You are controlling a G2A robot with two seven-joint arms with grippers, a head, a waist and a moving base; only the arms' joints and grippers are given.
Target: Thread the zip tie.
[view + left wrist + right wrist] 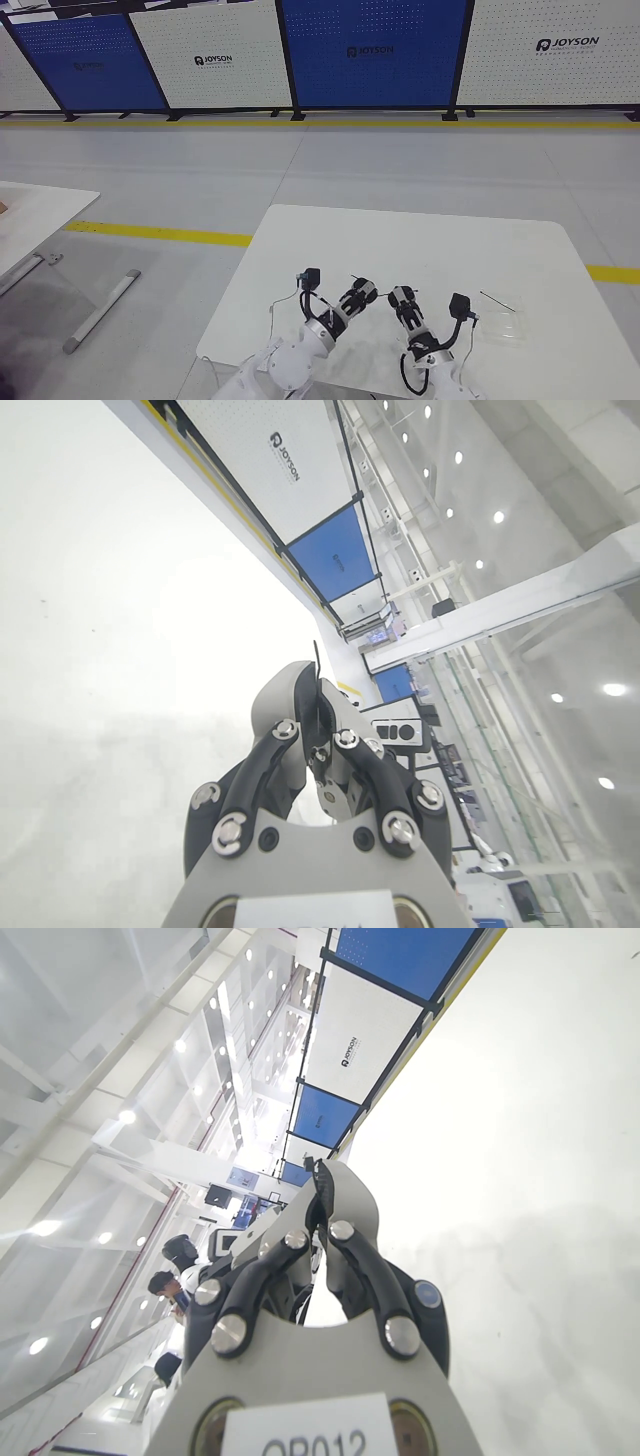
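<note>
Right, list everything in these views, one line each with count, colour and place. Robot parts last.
zip tie: one, black, pinched in the left tool, end poking past its tips
black bit: one, black, at the right tool's tip; possibly the same tie
loose strip: one, dark and thin, on the table beside the bag
bag: one, clear, flat on the table
table: one, white, under both arms
second table: one, white, across the floor
wall panels: several, blue and white, back row
floor lines: two, yellow
left tool: one, grey-black, shut
right tool: one, grey-black, shut
</note>
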